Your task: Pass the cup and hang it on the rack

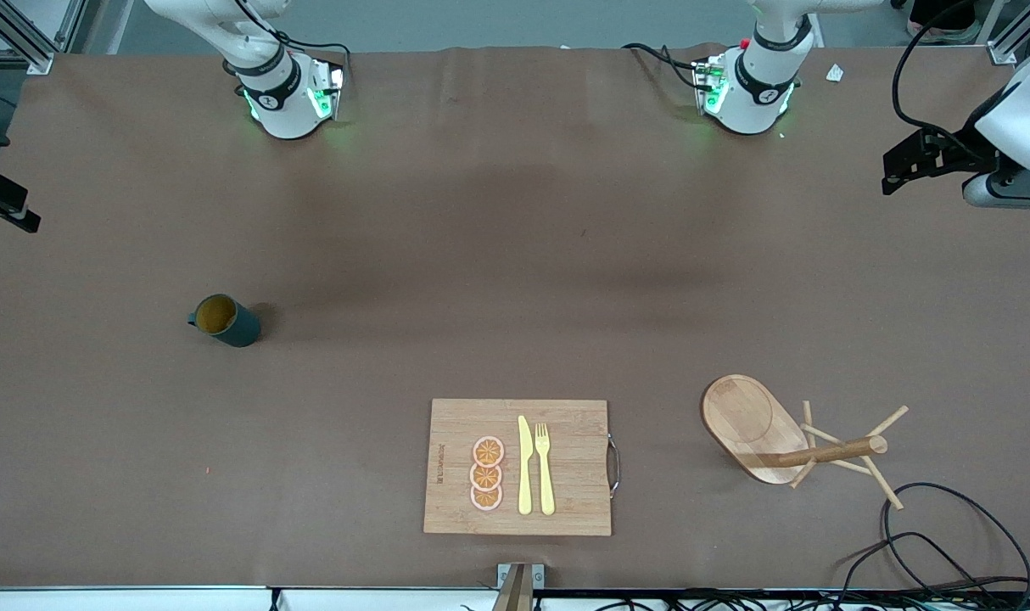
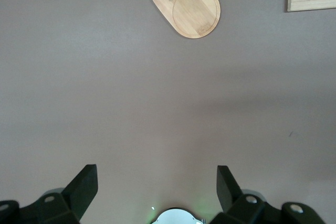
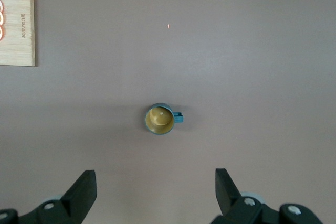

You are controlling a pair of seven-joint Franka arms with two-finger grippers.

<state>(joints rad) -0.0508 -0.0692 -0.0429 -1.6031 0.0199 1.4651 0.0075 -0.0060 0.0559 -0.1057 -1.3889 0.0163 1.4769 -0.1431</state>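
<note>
The cup point(image 1: 225, 320) is a dark teal mug with a yellow inside. It stands upright on the brown table toward the right arm's end, and in the right wrist view point(image 3: 159, 119) its handle shows on one side. The rack point(image 1: 786, 437) is a wooden mug tree on an oval base, toward the left arm's end; only its base and a bit of the tree show in the left wrist view point(image 2: 185, 4). My right gripper point(image 3: 156, 182) is open and empty, high over the table near the cup. My left gripper point(image 2: 157, 182) is open and empty, high over bare table by its own base.
A wooden cutting board point(image 1: 519, 467) with orange slices, a yellow knife and a yellow fork lies near the front edge. Black cables point(image 1: 948, 543) lie near the rack at the table's corner. Both hands show only at the front view's side edges.
</note>
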